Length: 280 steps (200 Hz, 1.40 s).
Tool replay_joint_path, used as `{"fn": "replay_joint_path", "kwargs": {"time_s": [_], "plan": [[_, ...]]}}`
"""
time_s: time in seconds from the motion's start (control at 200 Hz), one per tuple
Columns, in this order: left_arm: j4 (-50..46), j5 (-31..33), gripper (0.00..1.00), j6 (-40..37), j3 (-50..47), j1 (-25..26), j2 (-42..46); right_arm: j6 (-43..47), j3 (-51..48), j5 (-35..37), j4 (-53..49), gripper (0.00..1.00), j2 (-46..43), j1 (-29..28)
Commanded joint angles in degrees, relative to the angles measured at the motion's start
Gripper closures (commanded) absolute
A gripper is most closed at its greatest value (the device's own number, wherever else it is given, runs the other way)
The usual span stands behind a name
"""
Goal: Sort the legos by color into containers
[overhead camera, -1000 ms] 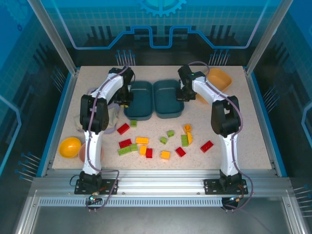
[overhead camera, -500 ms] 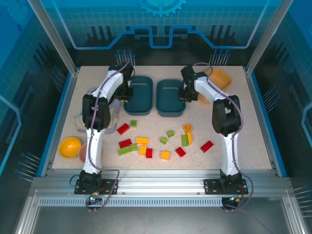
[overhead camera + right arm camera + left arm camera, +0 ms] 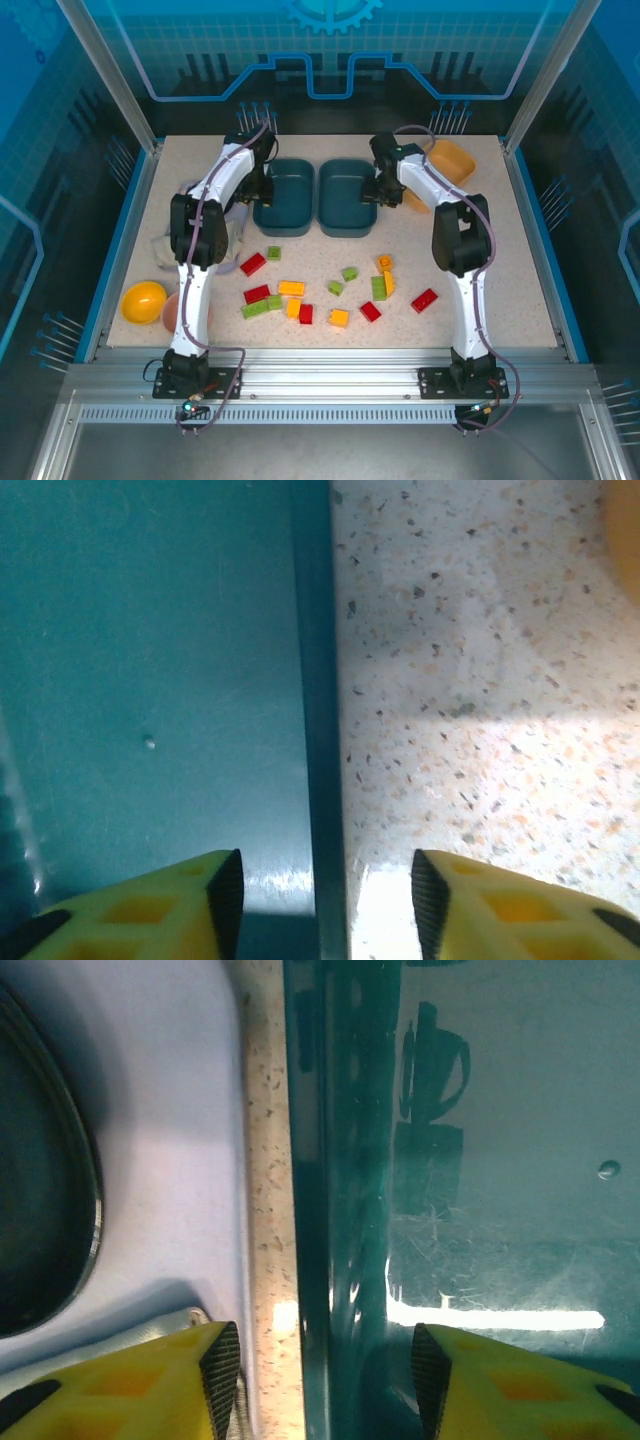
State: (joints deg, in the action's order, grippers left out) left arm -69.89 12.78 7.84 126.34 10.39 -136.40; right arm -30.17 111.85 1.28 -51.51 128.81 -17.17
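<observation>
Small red, yellow-orange and green plastic legos point(image 3: 300, 298) lie scattered on the speckled desk point(image 3: 500, 250), none in a tray.

Risk: a skewed lift would snag a rim and drag a tray. The left tool point(image 3: 320, 1365), open, straddles the wall of the left dark teal plastic tray point(image 3: 500, 1160). The right tool point(image 3: 325, 890), open, straddles the wall of the right dark teal plastic tray point(image 3: 150, 680).

The legos lie well apart from both tools, nearer the arm bases.

Bright overhead light glares off the left teal tray point(image 3: 500, 1315); close-ups slightly soft.

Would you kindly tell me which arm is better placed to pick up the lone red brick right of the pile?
Right, probably: the red brick lies on the right arm's side, with the open right gripper nearer; the left gripper would have to cross the pile.
</observation>
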Motion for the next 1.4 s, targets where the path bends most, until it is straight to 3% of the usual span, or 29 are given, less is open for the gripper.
{"fn": "replay_joint_path", "kwargs": {"time_s": [0.0,0.045,0.065,0.13,0.335,0.545,0.76,1.015,1.16,1.275,1.395], "plan": [[1.07,3.04,0.40,2.41,2.25,1.00,2.93,-1.69,-1.82,1.74,-0.82,0.41,-9.99,3.05],[2.03,2.98,0.27,3.75,2.43,1.49,4.35,-2.89,-3.91,2.63,-0.28,0.37,-12.65,4.88],[2.38,3.04,0.14,4.39,2.57,1.73,4.93,-3.58,-5.03,2.70,0.08,0.37,-13.97,5.85],[3.45,1.66,0.05,7.34,3.14,2.44,6.96,-5.92,-10.35,1.93,2.17,0.36,-17.48,9.93],[13.49,-12.65,0.07,17.85,-5.79,5.23,16.45,-6.26,-18.43,-3.48,6.59,0.37,-19.42,22.42],[22.78,-20.77,0.10,26.09,-19.50,9.74,26.45,-3.45,-12.47,-6.27,5.34,0.40,-10.61,25.83],[26.32,-22.13,0.12,30.56,-31.38,13.24,34.89,-3.49,-7.24,-7.67,4.51,0.46,-3.74,25.59],[29.55,-21.51,0.11,34.79,-43.13,13.24,44.77,0.64,-4.92,-3.76,1.12,0.82,-1.25,24.95],[28.38,-20.89,0.11,34.88,-45.71,13.17,47.61,6.37,-6.70,0.82,-1.14,0.94,-3.62,24.81],[27.23,-19.69,0.11,34.21,-46.93,13.10,49.16,11.36,-10.98,4.63,-1.46,0.98,-7.59,24.30],[26.30,-19.31,0.11,33.65,-47.91,12.60,50.23,16.15,-14.21,3.24,-0.97,0.98,-10.31,22.92]]}}
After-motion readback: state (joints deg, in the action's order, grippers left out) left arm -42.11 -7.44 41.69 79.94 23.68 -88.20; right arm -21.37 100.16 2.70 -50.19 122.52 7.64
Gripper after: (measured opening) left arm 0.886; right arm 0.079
